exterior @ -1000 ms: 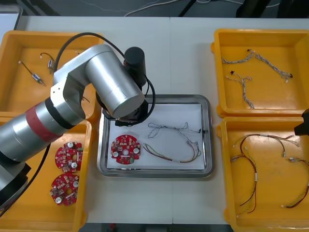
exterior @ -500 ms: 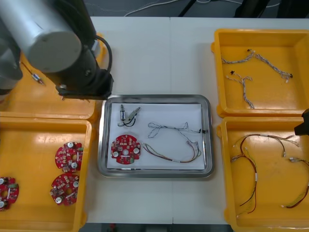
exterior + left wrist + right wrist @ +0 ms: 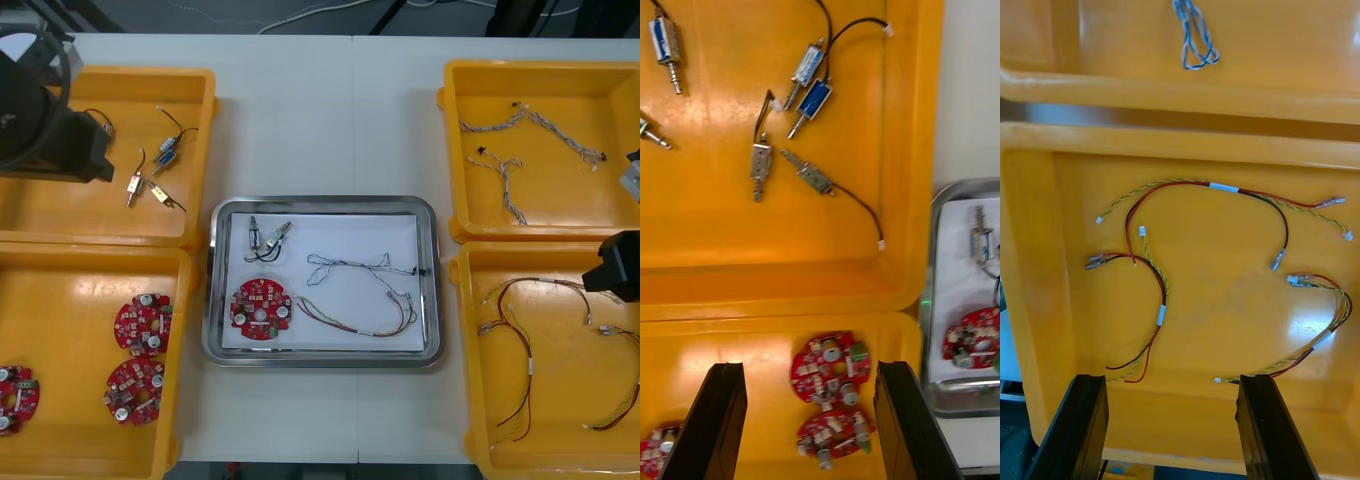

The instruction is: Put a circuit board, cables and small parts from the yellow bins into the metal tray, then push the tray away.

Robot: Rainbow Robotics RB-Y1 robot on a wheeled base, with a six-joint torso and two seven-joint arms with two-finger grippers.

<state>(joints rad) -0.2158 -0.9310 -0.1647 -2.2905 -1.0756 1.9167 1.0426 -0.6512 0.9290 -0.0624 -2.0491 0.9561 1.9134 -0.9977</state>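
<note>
Nearest, the right gripper [image 3: 1172, 378] hangs over the near right bin [image 3: 560, 420], jaws wide and empty, above red and yellow cables [image 3: 1162, 309]. Between the bins, the metal tray [image 3: 320, 360] holds a round red circuit board [image 3: 260, 309] at its near left, thin cables [image 3: 360, 295] to the right of it, and small metal parts [image 3: 268, 238] just behind the board. Farther away, the left gripper [image 3: 806, 366] hangs over the left bins [image 3: 60, 210], jaws wide with nothing between them
</note>
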